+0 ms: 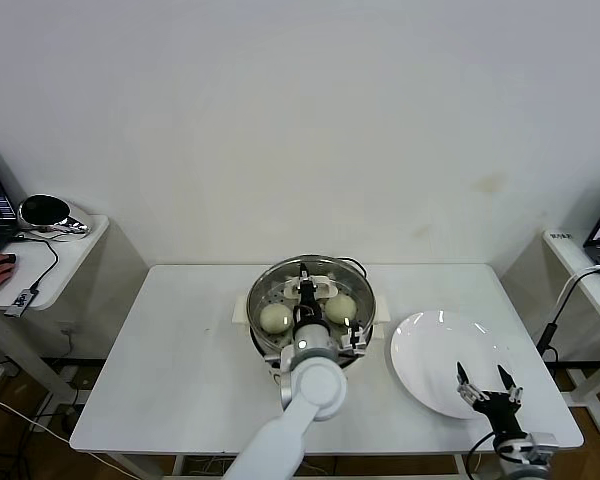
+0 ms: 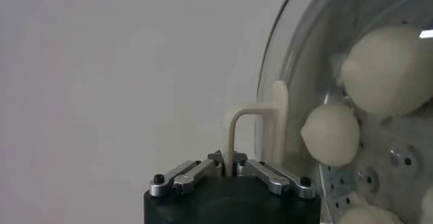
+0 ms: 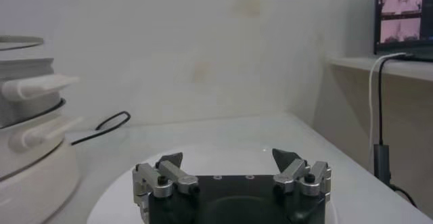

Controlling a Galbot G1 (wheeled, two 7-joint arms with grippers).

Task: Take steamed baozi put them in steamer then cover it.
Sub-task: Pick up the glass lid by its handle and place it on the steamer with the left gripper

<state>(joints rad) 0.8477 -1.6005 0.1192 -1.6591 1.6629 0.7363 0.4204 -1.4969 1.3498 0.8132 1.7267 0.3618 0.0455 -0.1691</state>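
Gripping the cream handle [image 2: 247, 114] of the glass lid [image 2: 298, 56] with the left gripper [image 2: 230, 164], jaws closed on the loop, directly over the steamer [image 1: 260, 290] at the middle of the tabletop [image 1: 180, 350]. Through the glass, the steamed baozi [image 2: 330, 134] down on the perforated tray; two plain in the head view, more at the edge of the left wrist view. Hard to tell from here whether seated on the rim or hanging just above it.

Risks: letting go off-centre and leaving the lid cocked on the rim, free to slide off; pressing on a tall bun near the wall; dragging the handle sideways on release and shifting the lid.

Open room: broad bare tabletop to the left of the steamer and in front of it, less to the right, with the white plate [image 1: 420, 350] just beside the base. Over that plate's near edge, close to the tabletop's front right corner, the right gripper [image 1: 488, 385], jaws spread wide and empty, well apart from the steamer.
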